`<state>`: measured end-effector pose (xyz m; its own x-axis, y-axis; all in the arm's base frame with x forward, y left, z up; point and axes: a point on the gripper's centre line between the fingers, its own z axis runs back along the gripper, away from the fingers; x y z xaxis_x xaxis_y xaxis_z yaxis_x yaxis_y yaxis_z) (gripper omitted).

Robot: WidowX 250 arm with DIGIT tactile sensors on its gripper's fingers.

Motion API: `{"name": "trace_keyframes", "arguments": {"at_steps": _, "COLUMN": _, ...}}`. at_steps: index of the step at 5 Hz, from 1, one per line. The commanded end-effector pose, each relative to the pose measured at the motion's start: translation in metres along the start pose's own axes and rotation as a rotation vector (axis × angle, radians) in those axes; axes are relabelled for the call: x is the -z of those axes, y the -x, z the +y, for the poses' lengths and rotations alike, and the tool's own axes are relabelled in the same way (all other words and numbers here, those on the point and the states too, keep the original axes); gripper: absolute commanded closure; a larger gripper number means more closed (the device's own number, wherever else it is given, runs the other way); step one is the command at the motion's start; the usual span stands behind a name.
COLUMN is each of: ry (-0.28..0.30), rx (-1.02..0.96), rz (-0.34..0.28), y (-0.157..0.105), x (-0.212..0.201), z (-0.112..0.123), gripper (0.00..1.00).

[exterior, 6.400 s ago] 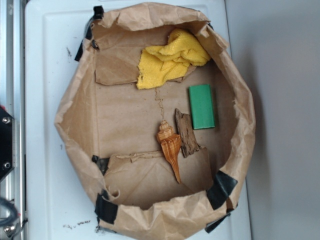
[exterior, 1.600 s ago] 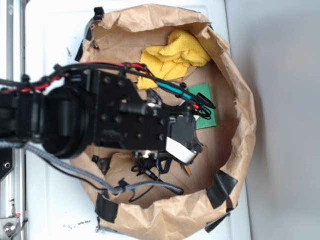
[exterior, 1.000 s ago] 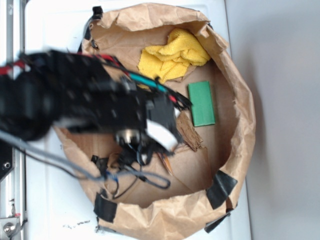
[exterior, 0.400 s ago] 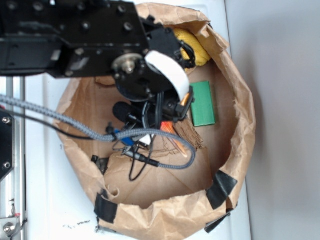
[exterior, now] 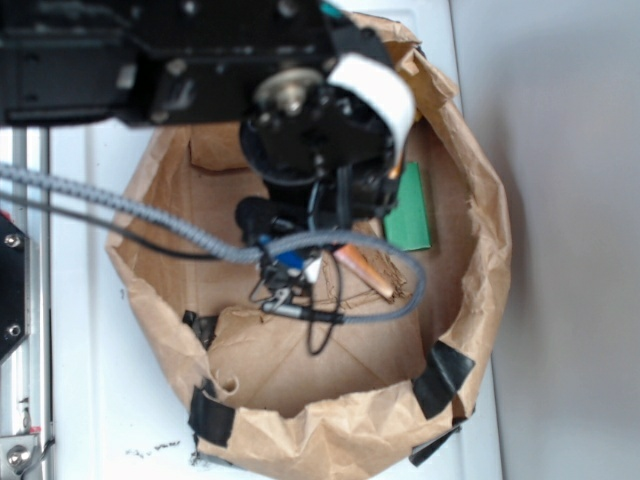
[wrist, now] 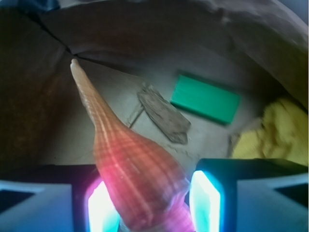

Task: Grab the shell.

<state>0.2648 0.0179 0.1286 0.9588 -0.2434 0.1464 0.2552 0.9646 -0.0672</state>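
Looking down in the exterior view, a black robot arm (exterior: 200, 60) reaches over a crumpled brown paper bag (exterior: 480, 250) lying on a white surface (exterior: 80, 400). Below the gripper (exterior: 350, 200), the shell (exterior: 365, 272) shows only its thin orange tail, pointing down and right, apparently lifted off the bag floor. A green block (exterior: 410, 212) sits just beside it.

In the wrist view, the gripper (wrist: 153, 200) pinches the shell (wrist: 130, 164) at its wide ribbed body, pads (wrist: 205, 198) pressing both sides, tail stretching away. Beneath lie a bark piece (wrist: 163, 115), the green block (wrist: 206, 98) and a yellow cloth (wrist: 275, 128).

The likely risk: the tapering, rounded shell could pivot or slide out, since the pads grip curved ribbing.
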Motion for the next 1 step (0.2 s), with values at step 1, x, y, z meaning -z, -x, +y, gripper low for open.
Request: {"name": "trace_keyframes", "arguments": {"at_steps": 1, "ry": -0.142, "rx": -0.033, "rz": 0.058, "y": 0.0066, "x": -0.0276, "z": -0.0058, "gripper": 1.0}}
